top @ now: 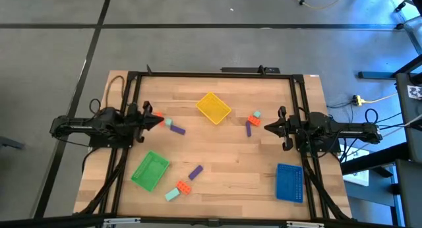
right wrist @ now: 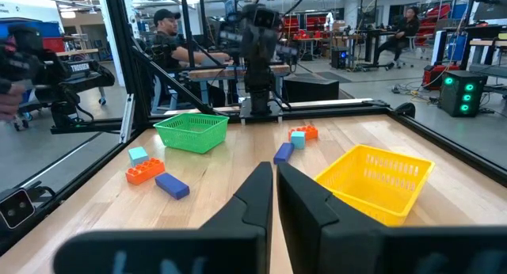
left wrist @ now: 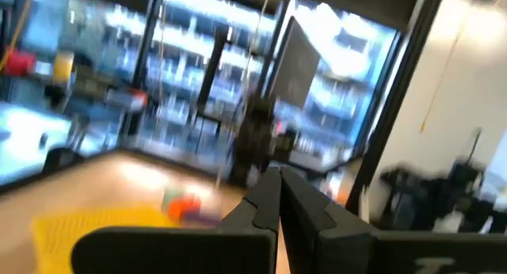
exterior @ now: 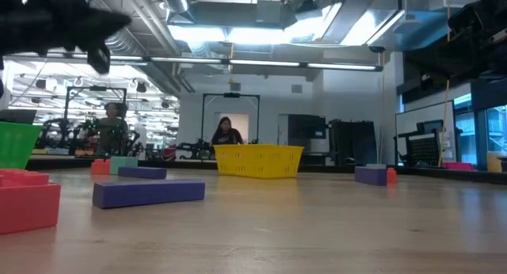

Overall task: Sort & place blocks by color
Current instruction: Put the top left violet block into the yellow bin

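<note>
The left end effector (top: 160, 118) hangs above the left edge of the wooden counter (top: 231, 155), its two dark fingers pressed together with nothing between them, as the left wrist view shows. Just ahead of its tip lie a small orange-red studded brick (top: 158, 114), a mint-teal brick (top: 167, 123) and an elongated purple brick (top: 178, 129), strung out in a line running away from the tip toward the counter's middle. The purple brick's long axis lies roughly along that same line, slightly slanted.

The right end effector (top: 267, 126) mirrors it at the opposite edge, fingers likewise clenched and empty. Close in front of it sit a second orange-red brick (top: 253, 118), a second teal brick (top: 257, 113) and a second purple brick (top: 248, 128), the purple one lying nearly crosswise to this arm's reach.

Each arm is nearer its own cluster. A third group (top: 183, 184) lies well off from both, beside the flat green plastic tray (top: 150, 171), nearer the left arm. No brick is in any tray yet.
</note>
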Controlling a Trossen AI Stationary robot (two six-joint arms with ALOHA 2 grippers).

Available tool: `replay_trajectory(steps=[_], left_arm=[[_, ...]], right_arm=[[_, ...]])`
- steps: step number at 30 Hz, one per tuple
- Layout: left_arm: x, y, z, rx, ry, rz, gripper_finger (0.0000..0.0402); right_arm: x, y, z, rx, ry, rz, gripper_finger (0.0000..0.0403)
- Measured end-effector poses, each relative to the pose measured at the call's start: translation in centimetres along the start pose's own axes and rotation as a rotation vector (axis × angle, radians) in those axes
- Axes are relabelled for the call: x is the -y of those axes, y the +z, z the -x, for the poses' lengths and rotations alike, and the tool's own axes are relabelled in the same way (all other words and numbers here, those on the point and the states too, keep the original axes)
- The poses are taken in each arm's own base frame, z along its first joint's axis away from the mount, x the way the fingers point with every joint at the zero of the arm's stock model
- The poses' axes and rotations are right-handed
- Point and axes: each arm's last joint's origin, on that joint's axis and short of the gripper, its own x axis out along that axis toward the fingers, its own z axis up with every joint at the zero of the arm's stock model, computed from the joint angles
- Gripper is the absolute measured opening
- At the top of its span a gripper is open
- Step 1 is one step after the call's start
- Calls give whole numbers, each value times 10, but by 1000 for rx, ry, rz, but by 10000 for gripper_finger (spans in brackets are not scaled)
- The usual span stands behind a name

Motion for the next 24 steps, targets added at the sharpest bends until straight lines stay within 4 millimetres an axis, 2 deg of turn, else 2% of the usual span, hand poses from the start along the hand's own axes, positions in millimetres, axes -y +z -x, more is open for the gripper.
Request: replay_trajectory(steps=[4, 6, 12, 14, 17, 21, 24], left_arm=[[4, 15, 1, 160, -25, 7, 0], [4, 20, 2, 224, 17, 17, 0], [0, 17, 0, 222, 102, 127, 0], [1, 16, -4, 166, 108, 157, 0], [7, 31, -16, 90, 92, 187, 0], [13, 47, -44, -167, 130, 177, 0], [9, 50, -62, -427, 269, 221, 0]], right_arm=[[0, 0, 0, 0, 0, 0, 25], [0, 0, 0, 0, 0, 0, 25], [0, 0, 0, 0, 0, 0, 25], [0, 0, 0, 0, 0, 0, 25], [0, 0, 0, 0, 0, 0, 25], [0, 0, 0, 0, 0, 0, 25], [0, 0, 0, 0, 0, 0, 25]])
